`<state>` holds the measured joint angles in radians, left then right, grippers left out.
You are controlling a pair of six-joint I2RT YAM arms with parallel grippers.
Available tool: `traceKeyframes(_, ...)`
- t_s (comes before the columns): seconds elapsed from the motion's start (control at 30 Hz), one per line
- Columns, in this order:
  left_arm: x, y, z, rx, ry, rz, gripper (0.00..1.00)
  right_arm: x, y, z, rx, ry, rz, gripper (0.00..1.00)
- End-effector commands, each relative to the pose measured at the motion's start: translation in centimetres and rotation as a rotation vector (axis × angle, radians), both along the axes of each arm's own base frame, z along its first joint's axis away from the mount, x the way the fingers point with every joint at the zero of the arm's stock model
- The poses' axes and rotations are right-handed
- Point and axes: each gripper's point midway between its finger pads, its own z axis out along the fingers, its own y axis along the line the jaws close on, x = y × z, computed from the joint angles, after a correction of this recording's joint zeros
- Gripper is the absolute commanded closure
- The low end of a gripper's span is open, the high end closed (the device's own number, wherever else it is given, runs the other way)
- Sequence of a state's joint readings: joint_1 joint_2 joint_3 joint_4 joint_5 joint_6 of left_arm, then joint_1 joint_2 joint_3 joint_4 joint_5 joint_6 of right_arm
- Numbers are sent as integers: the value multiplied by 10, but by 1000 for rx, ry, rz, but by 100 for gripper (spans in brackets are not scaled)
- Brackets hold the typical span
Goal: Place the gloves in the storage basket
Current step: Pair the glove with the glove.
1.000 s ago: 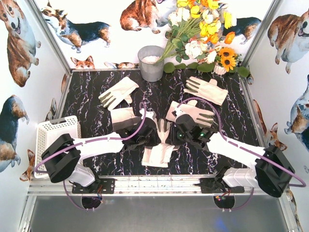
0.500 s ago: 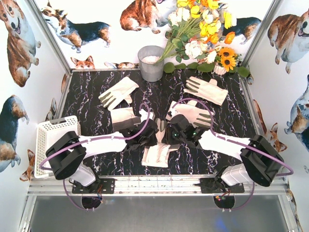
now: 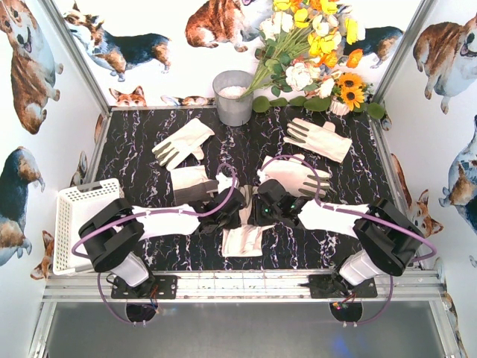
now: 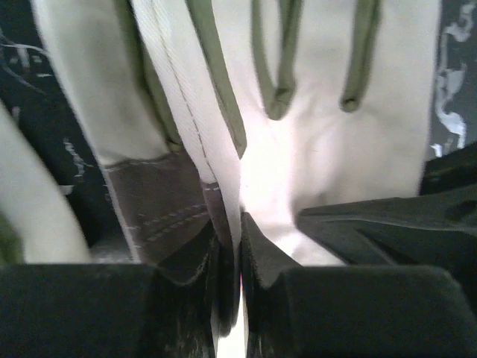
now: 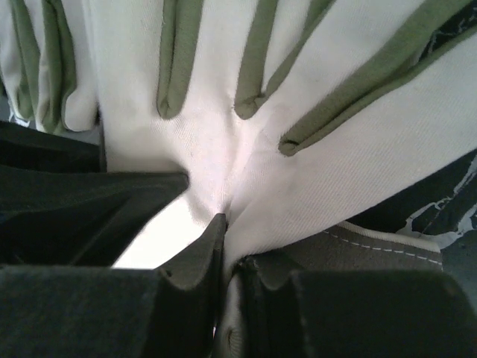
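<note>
Top external view: both arms meet mid-counter [image 3: 134, 134] over a cream glove [image 3: 242, 240]. The left jaws are pressed together, pinching a fold of its fabric, and the right jaws pinch it just beside them. Other gloves [image 3: 182, 142] lie farther back. The storage basket [image 3: 88, 188] sits at the counter's left edge, well apart
</note>
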<state>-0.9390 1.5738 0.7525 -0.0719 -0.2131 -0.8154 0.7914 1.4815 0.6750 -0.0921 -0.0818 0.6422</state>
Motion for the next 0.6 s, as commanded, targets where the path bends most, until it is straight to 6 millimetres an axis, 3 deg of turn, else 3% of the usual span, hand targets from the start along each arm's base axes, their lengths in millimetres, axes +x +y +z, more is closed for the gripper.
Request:
traceKeyframes(0.0,6,59,-24,236,-6,93,89,-18,-26,-27,-121,67,9,100)
traceKeyframes(0.2,6,62,-2,172,-54,129,69,-17,-24,-21,-117,59,23,100)
traceKeyframes(0.33,8,59,8,106,-86,139,70,-16,-23,-18,-112,56,29,100)
traceKeyframes(0.57,12,47,8,59,-89,134,72,-14,-20,-15,-106,49,30,100)
